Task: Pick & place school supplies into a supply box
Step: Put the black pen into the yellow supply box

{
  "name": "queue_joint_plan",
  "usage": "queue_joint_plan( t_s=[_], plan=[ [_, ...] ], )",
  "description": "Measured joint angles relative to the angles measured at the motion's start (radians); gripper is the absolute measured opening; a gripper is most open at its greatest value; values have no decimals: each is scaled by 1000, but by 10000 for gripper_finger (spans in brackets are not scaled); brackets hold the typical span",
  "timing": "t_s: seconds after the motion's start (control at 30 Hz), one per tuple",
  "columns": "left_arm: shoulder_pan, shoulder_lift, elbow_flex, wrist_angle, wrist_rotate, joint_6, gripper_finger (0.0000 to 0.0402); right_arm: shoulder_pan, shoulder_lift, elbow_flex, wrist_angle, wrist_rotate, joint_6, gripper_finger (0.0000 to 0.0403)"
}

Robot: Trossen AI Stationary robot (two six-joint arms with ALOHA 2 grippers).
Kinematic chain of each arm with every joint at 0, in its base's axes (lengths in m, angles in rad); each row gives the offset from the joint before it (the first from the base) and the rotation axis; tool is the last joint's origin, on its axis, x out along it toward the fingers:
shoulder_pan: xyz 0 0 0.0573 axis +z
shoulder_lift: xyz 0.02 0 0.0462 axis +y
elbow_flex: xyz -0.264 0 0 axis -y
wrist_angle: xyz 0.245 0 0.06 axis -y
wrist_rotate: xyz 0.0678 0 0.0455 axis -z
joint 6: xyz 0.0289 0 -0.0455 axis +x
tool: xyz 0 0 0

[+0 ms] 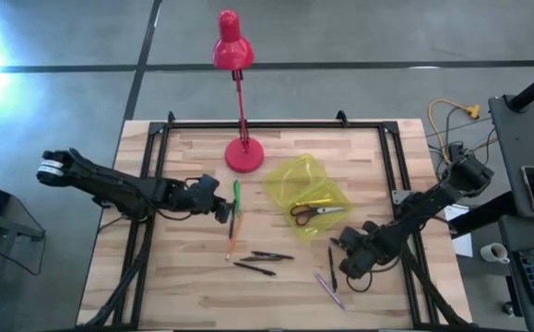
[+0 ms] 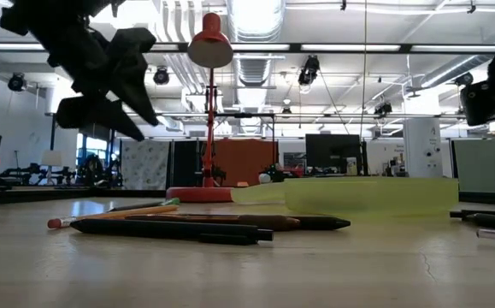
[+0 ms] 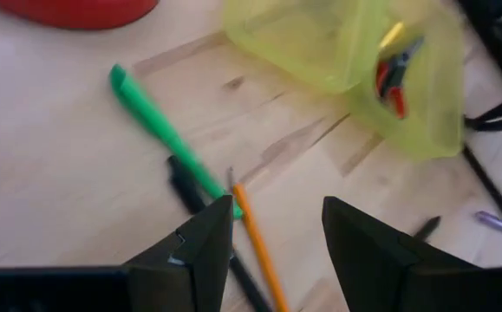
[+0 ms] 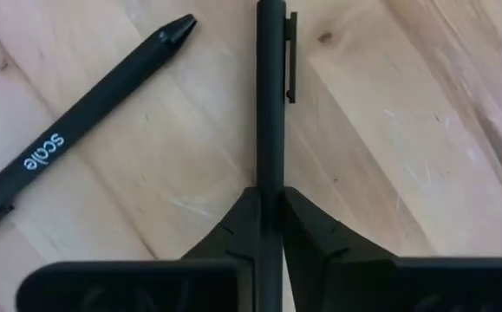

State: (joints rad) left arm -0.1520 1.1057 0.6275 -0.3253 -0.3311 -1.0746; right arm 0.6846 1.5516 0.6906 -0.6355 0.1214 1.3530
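Right tool point(image 4: 270, 227), lower centre of the right wrist view, is clamped on a black clip pen point(image 4: 270, 104) lying on the tabletop point(image 4: 389, 130). The pen looks light, stiff and slick; mid-barrel grip advised. Left tool point(image 3: 277, 238) stands part open above the green pen point(image 3: 168, 139). Supply box point(image 1: 305, 187) sits centre-right in the high view.

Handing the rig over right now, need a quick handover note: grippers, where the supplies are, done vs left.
Right gripper: shut on a black pen, low at the table right of centre; a second black pen lies beside it.
Left gripper: open, above the green pen and orange pencil, holding nothing.
Done: scissors are in the supply box.
Left: gripped pen, green pen, orange pencil, three black pens mid-table, purple pen.
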Motion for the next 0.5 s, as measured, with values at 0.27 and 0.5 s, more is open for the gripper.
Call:
queue_joint_plan(
  t_s=[0.27, 0.5],
  plan=[
    [0, -1, -20, 6, 1, -12, 163, -2, -194, 139, -121, 163, 137, 20],
    [0, 0, -15, 9, 2, -13, 163, -156, -275, 242, -249, 255, -103, 23]
  ],
)
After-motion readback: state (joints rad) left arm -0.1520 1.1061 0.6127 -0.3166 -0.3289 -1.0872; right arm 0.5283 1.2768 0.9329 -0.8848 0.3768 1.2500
